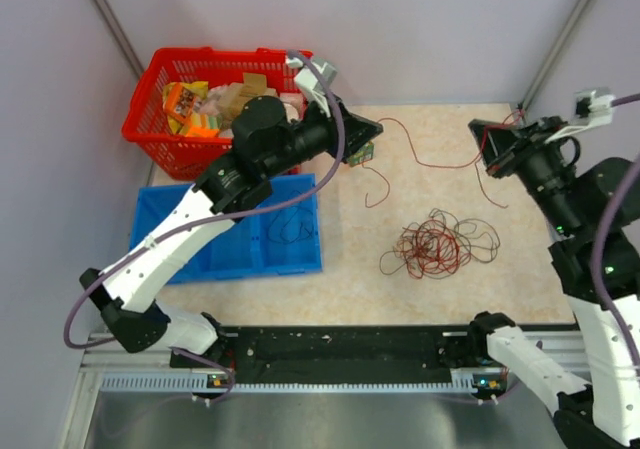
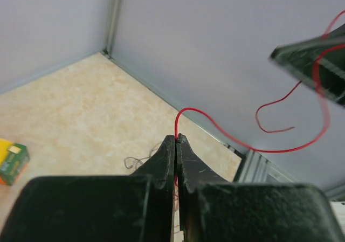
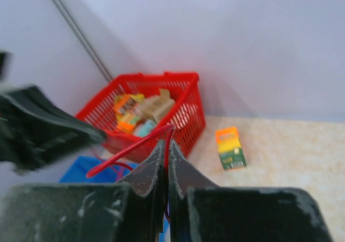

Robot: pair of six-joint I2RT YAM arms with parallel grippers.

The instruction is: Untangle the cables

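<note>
One red cable hangs in a sagging line between my two grippers above the table. My left gripper is shut on one end; in the left wrist view the red cable comes out of the closed tips of the gripper. My right gripper is shut on the other end, and in the right wrist view the red cable loops out of that closed gripper. A tangle of red and dark cables lies on the table below and between them.
A red basket of packets stands at the back left. A blue bin in front of it holds thin dark wire. A small orange and green box lies under the left gripper. Grey walls close the back and sides.
</note>
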